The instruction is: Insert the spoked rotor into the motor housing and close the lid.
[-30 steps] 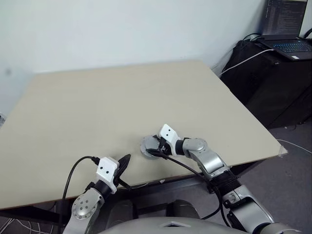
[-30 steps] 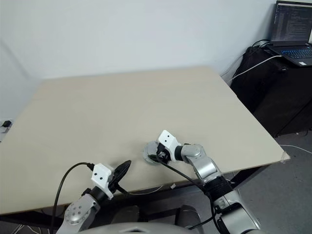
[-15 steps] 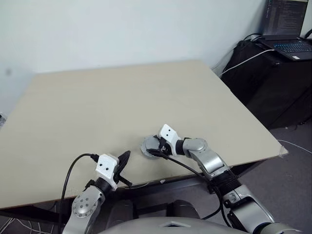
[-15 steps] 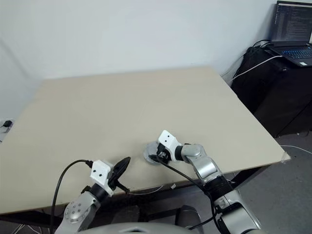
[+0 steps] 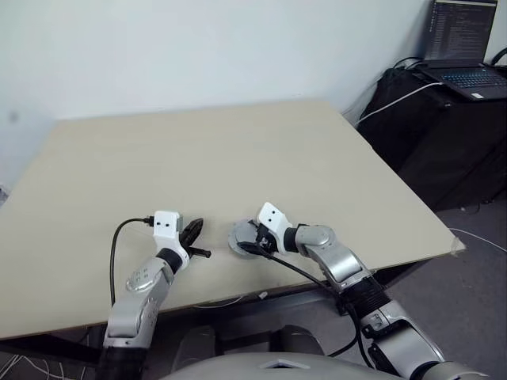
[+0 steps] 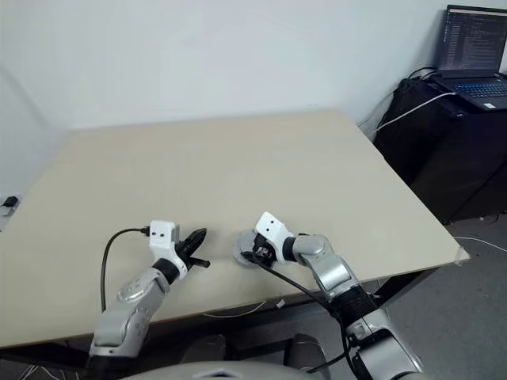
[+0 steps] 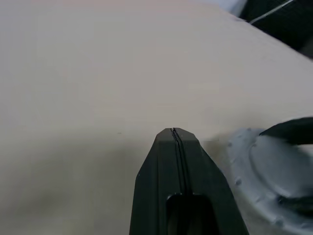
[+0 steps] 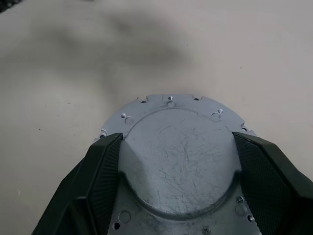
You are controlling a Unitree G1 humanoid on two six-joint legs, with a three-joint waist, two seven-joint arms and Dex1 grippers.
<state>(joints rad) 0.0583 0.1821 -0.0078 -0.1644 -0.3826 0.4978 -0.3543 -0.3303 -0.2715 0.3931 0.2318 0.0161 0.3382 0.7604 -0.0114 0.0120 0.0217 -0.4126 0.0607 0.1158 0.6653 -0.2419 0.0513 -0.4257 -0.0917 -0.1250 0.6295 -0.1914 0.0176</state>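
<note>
Our left gripper (image 5: 196,229) is hovering with fingers pressed together, empty, just left of the lid (image 8: 178,152); the lid is lying flat on the surface (image 5: 198,158) near its front edge; our right gripper (image 5: 253,237) is clasping its raised centre, fingers wide; we are reading no writing.

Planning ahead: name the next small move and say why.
Probably ease the shut left gripper toward the lid to steady it: the right gripper clasps its raised centre, and the left tip sits just short of its rim.
</note>
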